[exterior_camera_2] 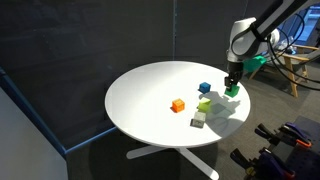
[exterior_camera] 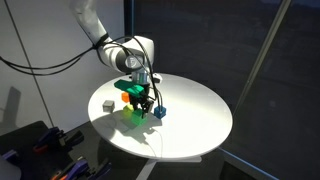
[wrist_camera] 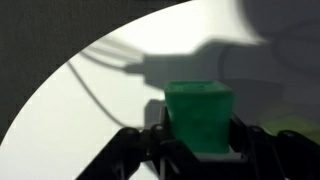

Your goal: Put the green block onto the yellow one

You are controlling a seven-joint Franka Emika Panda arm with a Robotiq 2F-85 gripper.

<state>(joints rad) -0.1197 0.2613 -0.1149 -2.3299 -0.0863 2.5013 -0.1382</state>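
Wrist view: the green block (wrist_camera: 198, 115), a small bright green cube, sits between the two black fingers (wrist_camera: 150, 142) of the gripper (wrist_camera: 199, 132). The jaws are clamped on its left and right faces. Beneath lies the round white table (wrist_camera: 90, 100), crossed by the arm's shadow.

In an exterior view, the gripper (exterior_camera_2: 232, 86) hangs straight down over the table's rim area on the robot's side, with the green block (exterior_camera_2: 232, 91) at its tip. The yellow cube (exterior_camera_2: 204, 104), small, pale and lime-tinted, rests on the tabletop apart from the held block. A small blue cube (exterior_camera_2: 205, 88) stands near it, a small grey cube (exterior_camera_2: 198, 121) just beside it, and a small orange cube (exterior_camera_2: 178, 105) further in.

In an exterior view from the opposite side, the gripper (exterior_camera: 147, 100) hangs between the yellow cube (exterior_camera: 134, 113) and the blue cube (exterior_camera: 159, 113). The held block is visible here at the gripper's tip, below the dark fingers.
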